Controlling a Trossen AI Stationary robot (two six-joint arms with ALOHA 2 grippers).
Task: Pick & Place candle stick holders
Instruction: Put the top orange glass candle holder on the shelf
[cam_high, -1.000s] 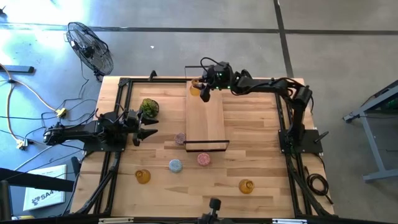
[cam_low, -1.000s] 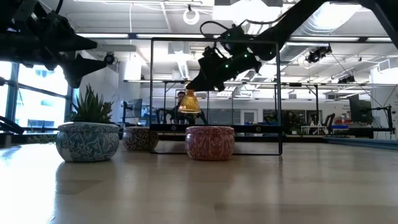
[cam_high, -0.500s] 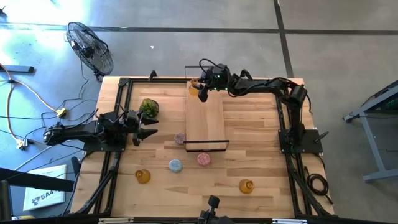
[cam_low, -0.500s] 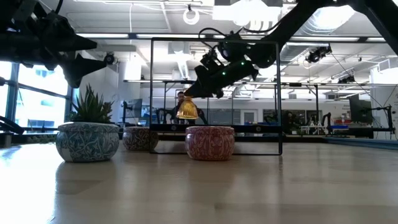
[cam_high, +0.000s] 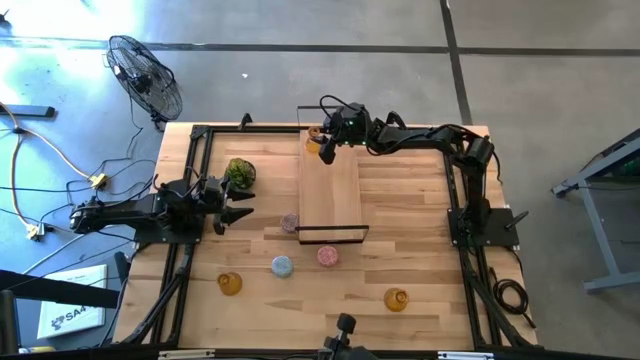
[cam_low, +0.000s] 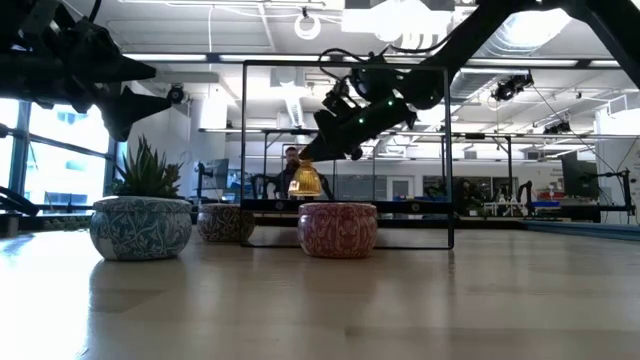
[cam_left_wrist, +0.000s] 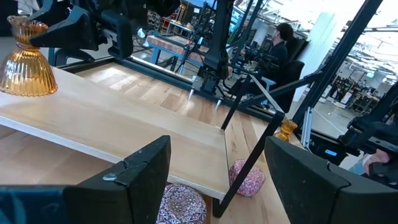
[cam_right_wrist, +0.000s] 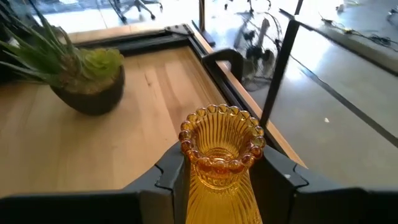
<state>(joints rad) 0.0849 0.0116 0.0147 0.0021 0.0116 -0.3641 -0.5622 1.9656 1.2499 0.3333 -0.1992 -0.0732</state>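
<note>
Amber holder (cam_right_wrist: 219, 163) between right pincer (cam_right_wrist: 219, 177) fingers

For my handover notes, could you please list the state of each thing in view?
Right tool: shut on an amber holder, upright, at the board's far end.
Left tool: open, empty, beside the plant.
Two amber holders: standing on the table.
Pink pots, blue pot: on the table.

Three glass candle holders and three round pots on my table.
Amber one (cam_high: 314, 141) upright at twelve o'clock; amber (cam_high: 230, 284), blue (cam_high: 282, 266), pinks (cam_high: 327, 256) (cam_high: 290, 222), amber (cam_high: 396, 298) toward six.
</note>
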